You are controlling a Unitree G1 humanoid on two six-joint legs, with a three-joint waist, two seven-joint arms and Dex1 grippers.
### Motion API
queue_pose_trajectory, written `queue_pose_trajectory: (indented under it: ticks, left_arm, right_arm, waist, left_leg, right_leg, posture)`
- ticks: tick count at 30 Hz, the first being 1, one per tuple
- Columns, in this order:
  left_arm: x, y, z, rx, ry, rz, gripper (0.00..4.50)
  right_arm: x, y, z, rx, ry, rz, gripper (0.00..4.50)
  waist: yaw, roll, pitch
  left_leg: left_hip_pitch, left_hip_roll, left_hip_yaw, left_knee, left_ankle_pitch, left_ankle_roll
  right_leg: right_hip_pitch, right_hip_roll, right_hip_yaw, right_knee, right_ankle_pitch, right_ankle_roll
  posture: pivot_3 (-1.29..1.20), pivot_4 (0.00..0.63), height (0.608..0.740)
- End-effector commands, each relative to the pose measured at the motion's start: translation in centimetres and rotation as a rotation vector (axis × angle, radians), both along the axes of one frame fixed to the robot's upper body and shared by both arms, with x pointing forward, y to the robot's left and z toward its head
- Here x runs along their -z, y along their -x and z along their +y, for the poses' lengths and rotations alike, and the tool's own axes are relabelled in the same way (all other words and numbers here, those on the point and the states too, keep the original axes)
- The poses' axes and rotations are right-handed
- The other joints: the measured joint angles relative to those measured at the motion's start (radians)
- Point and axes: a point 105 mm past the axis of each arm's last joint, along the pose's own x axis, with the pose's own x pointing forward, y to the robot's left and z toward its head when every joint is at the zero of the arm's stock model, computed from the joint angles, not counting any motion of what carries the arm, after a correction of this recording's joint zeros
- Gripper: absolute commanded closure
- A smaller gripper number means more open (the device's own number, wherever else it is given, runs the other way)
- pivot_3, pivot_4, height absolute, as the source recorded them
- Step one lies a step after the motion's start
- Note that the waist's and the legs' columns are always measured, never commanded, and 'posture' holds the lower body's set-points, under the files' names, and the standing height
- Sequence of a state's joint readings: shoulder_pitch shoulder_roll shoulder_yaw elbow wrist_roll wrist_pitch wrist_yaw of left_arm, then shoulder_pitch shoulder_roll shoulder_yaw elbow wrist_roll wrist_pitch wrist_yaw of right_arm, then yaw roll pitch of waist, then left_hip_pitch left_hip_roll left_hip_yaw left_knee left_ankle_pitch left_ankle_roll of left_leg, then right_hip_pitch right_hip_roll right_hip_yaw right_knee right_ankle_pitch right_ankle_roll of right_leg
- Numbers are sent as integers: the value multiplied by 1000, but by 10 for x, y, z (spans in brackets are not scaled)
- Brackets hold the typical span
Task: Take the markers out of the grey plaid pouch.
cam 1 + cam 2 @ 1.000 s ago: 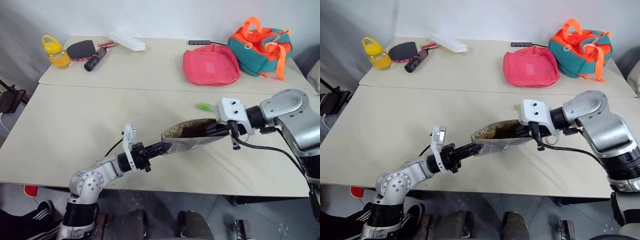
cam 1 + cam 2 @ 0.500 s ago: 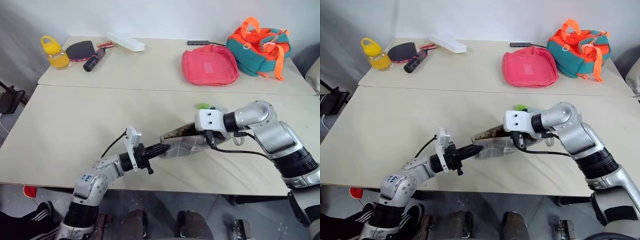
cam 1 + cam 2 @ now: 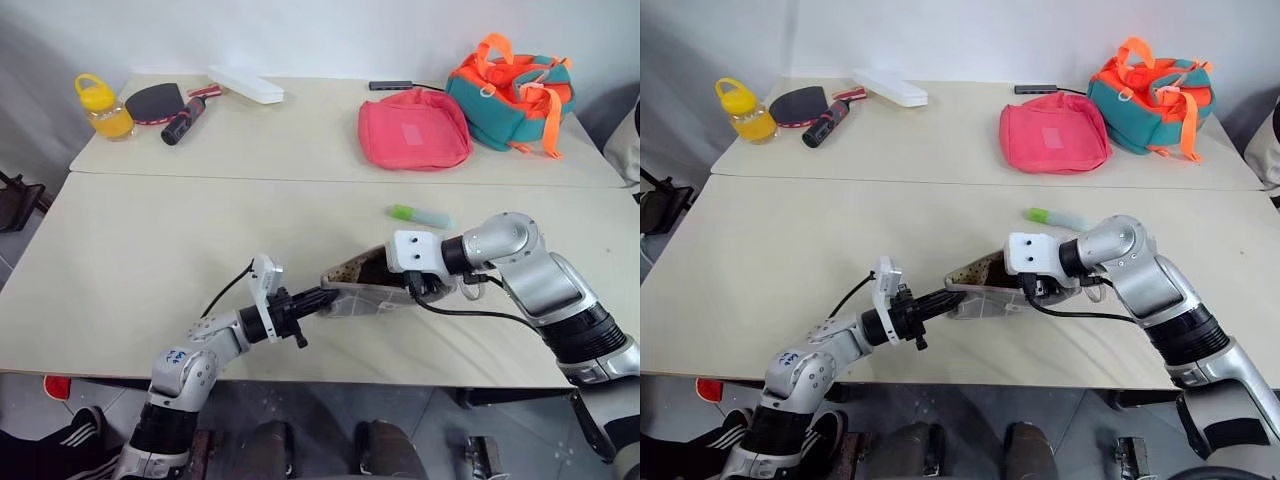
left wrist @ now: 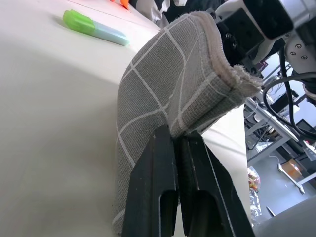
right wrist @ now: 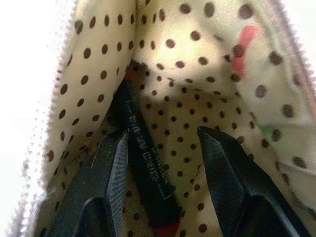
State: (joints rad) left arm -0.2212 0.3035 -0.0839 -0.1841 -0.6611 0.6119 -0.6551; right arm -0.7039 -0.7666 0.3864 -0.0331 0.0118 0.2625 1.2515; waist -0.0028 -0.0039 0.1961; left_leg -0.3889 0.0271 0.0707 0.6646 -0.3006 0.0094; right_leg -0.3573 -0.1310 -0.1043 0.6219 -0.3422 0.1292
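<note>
While the pouch hangs between the two arms, the coming move turns on how the dark marker lies against the right gripper's reach.

Table: the table (image 3: pixel 150 250) carries the work near its front edge; a pink pouch (image 3: pixel 413 128) and an orange and teal bag (image 3: pixel 510 90) sit well apart at the back and play no part.

Grey plaid pouch: the pouch (image 3: pixel 365 290) lies low over the table between the arms, its mouth turned toward the right arm and its dotted lining showing.

Left gripper: the left gripper (image 4: pixel 177 148) has its two black fingers pressed together on the pouch's closed end, pinching the fabric and holding it steady.

Right gripper: the right gripper (image 5: pixel 160 163) is inside the pouch's mouth, fingers apart and holding nothing.

Dark marker: the dark marker (image 5: pixel 143 163) lies on the lining inside the pouch, between the spread fingers but close against one of them (image 5: pixel 106 173), not centred. A red end shows at its near tip.

Long axis: it runs roughly along the direction the gripper points, deeper into the pouch, so I judge the fingers would close across its width.

Nearer arm: the right, by far; the left is busy holding.

Green marker: the light green marker (image 3: pixel 421 215) already lies out on the table, just beyond the right gripper.

Risk: closing off-centre could roll the marker aside or catch the lining.
</note>
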Motion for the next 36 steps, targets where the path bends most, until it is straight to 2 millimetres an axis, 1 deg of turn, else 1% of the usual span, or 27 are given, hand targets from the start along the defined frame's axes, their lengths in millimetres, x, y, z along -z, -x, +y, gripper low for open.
queue_pose_trajectory:
  ticks: [1, 2, 5, 8, 10, 13, 16, 18, 22, 24, 28, 29, 30, 33, 34, 36]
  left_arm:
    - [8, -2, 7, -40, -25, 21, 4500]
    - [8, -2, 7, -40, -26, 21, 4500]
    - [7, -3, 7, -46, -24, 17, 4500]
    - [6, -3, 7, -49, -23, 15, 4500]
    - [6, -3, 7, -49, -24, 13, 4500]
    - [6, -3, 7, -49, -23, 14, 4500]
    - [6, -3, 6, -49, -21, 13, 4500]
    - [6, -3, 6, -50, -24, 12, 4500]
    - [6, -3, 5, -49, -20, 15, 4500]
    - [6, -3, 5, -49, -20, 15, 4500]
    - [6, -2, 5, -50, -21, 15, 4500]
    - [7, -2, 5, -50, -21, 15, 4500]
    - [7, -2, 5, -51, -22, 15, 4500]
    - [6, -2, 5, -53, -22, 12, 4500]
    - [6, -3, 5, -53, -21, 12, 4500]
    - [6, -3, 4, -54, -22, 10, 4500]
  right_arm:
    - [8, -3, 4, -19, 18, -46, 2185]
    - [8, -4, 5, -15, 16, -56, 2185]
    - [8, 3, 12, -58, -9, -14, 2185]
    - [13, 11, 14, -89, 3, 26, 2185]
    - [16, 12, 14, -98, 16, 25, 2185]
    - [21, 9, 12, -90, 49, 3, 2185]
    - [21, -10, 8, -35, 88, -110, 2185]
    - [22, -16, 5, -26, 112, -142, 2185]
    - [24, -18, 10, -32, 99, -150, 2185]
    - [28, -16, 11, -39, 104, -131, 2185]
    - [40, -6, 3, -39, 144, -37, 2185]
    - [41, -5, 1, -30, 149, -19, 2562]
    - [41, -5, -1, -23, 154, -16, 2797]
    - [36, -6, -3, -11, 151, -23, 3741]
    - [34, -7, -5, -10, 150, -27, 3934]
    - [27, -7, -5, -2, 125, -33, 3941]
  waist:
    - [-1, 0, 0]
    - [-2, 0, 0]
    - [-1, 0, 0]
    - [-1, 0, 0]
    - [0, 0, 0]
    - [-1, 0, 0]
    - [-2, 0, 0]
    - [-3, 0, 0]
    - [-1, -1, 0]
    - [-3, -1, -1]
    - [-1, -2, -1]
    - [-1, -2, -1]
    - [0, -2, -1]
    - [0, -2, -1]
    - [0, -2, -1]
    - [1, -2, -1]
  left_leg:
    - [0, 0, 0, 0, 0, 0]
    - [0, 0, 0, 0, 0, 0]
    - [0, 0, 1, 0, 0, 0]
    - [0, 0, 0, 0, 0, 0]
    - [0, 0, 0, 0, 0, 0]
    - [0, 0, 0, 0, 0, 0]
    - [0, 0, 0, 0, 0, 0]
    - [1, 0, 1, 0, 0, 0]
    - [2, 0, 1, 1, 1, -1]
    - [2, 0, 1, 1, 1, -1]
    - [2, 1, 1, 1, 1, -1]
    - [2, 1, 1, 1, 1, -1]
    - [2, 1, 1, 1, 1, -1]
    - [2, 1, 0, 0, 1, -1]
    - [2, 1, 0, 0, 1, -1]
    - [2, 0, 0, 0, 1, -1]
  right_leg:
    - [0, 0, 0, 0, 0, 0]
    - [0, 0, 0, 0, 0, 0]
    - [0, 0, 0, 0, 0, 0]
    - [0, 0, 0, 0, 0, 0]
    - [0, 0, 0, 0, 0, 0]
    - [0, 0, 0, 0, 0, 0]
    - [0, 0, 0, 0, 0, 0]
    - [0, 0, 1, 0, 0, 0]
    - [1, 0, 1, 1, 0, -1]
    - [1, 0, 1, 1, 1, -1]
    - [1, 0, 1, 1, 1, -1]
    - [1, 0, 1, 1, 1, -1]
    - [1, 0, 1, 1, 1, -1]
    - [1, 0, 0, 1, 1, -1]
    - [1, 0, 0, 1, 1, -1]
    - [1, 0, 0, 1, 1, -1]
  posture:
    - [0, 150, 740]
    - [0, 150, 740]
    - [0, 150, 740]
    - [0, 150, 740]
    - [0, 150, 740]
    - [0, 150, 740]
    - [0, 150, 740]
    - [0, 150, 740]
    - [0, 150, 740]
    - [0, 150, 740]
    - [0, 150, 740]
    - [0, 150, 740]
    - [0, 150, 740]
    - [0, 150, 740]
    - [0, 150, 740]
    - [0, 150, 740]
